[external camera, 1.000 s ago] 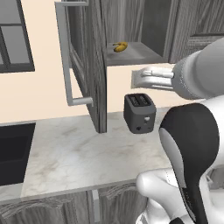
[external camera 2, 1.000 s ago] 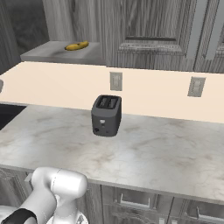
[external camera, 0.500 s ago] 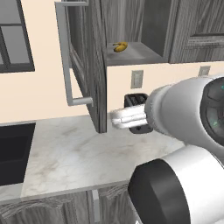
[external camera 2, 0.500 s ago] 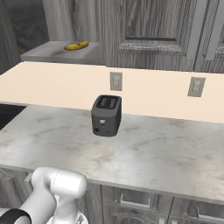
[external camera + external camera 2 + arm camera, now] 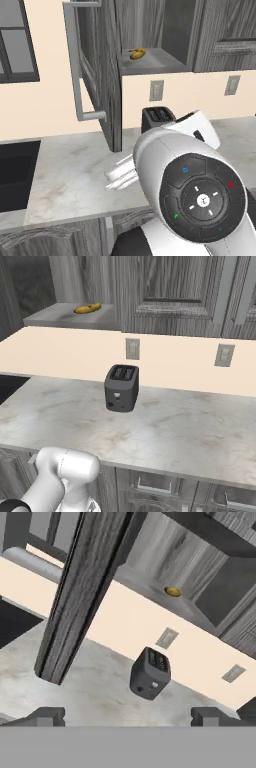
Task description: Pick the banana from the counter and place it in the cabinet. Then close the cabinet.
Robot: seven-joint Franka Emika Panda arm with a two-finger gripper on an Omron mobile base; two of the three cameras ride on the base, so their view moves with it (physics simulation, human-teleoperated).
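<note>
One banana [image 5: 136, 53], one toaster [image 5: 121, 388], open cabinet [image 5: 100, 75]

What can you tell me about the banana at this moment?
The banana is small, curved and yellow with brownish darkened ends. It lies flat on the grey shelf inside the open cabinet, toward the shelf's left part in the left base view, above the toaster and the counter. Nothing touches it but the shelf. In the hand view it shows as a small yellow spot on the shelf, past the edge of the open door.
</note>
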